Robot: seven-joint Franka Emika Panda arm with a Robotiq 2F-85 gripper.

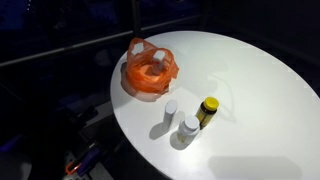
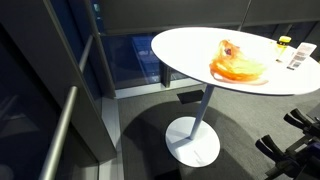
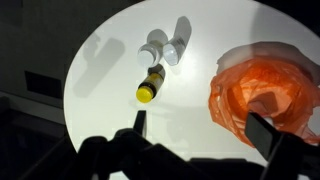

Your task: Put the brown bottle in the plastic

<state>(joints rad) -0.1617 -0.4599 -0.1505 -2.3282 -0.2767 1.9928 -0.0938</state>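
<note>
The brown bottle (image 1: 208,109) has a yellow cap and stands upright on the round white table (image 1: 260,110), next to two white bottles. It also shows in the wrist view (image 3: 150,83) and, small, in an exterior view (image 2: 285,43). The orange plastic bag (image 1: 150,70) lies open on the table's edge; it shows in the wrist view (image 3: 265,95) and in an exterior view (image 2: 238,66). Something white shows inside it. My gripper (image 3: 203,128) is open and empty above the table, between the brown bottle and the bag, touching neither.
Two white bottles (image 1: 170,108) (image 1: 189,126) stand close beside the brown bottle; they show in the wrist view (image 3: 155,45) (image 3: 180,45). The table stands on one pedestal foot (image 2: 192,140). Its edge lies near the bag. The surroundings are dark.
</note>
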